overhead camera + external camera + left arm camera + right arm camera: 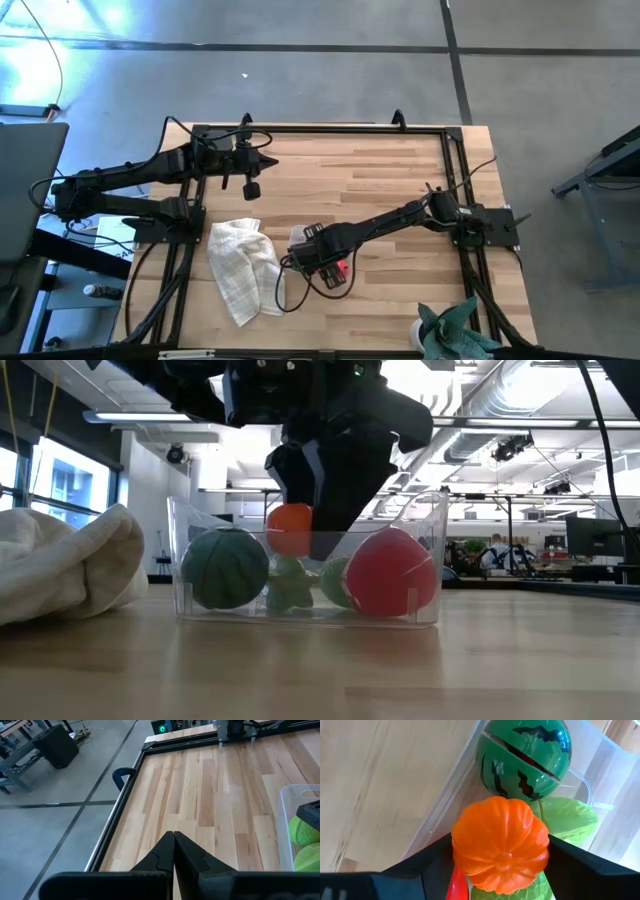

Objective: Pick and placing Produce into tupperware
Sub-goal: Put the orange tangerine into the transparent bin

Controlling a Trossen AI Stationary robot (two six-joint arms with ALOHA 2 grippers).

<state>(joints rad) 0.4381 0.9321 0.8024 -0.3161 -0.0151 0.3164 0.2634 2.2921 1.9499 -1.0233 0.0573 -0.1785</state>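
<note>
The clear tupperware (432,520) stands on the table near its front middle, under my right gripper (322,262). Inside it lie a round green watermelon (525,757), a light-green leafy piece (567,817) and a red piece (390,572). My right gripper reaches down into it, open around the orange pumpkin (500,845). My left gripper (174,845) waits shut, raised over the table's far left (262,158), touching nothing. My right gripper is opening, with the orange pumpkin between its two fingers. The fingers come from above, pointing almost straight down. The pumpkin (290,528) sits inside the tupperware, above the other pieces; whether it rests on the leafy piece I cannot tell.
A crumpled white checked cloth (240,265) lies just left of the tupperware. A teal spiky plant (455,335) stands at the near right corner. A black frame (320,128) runs along the table's edges. Bare wood (380,170) shows across the far half.
</note>
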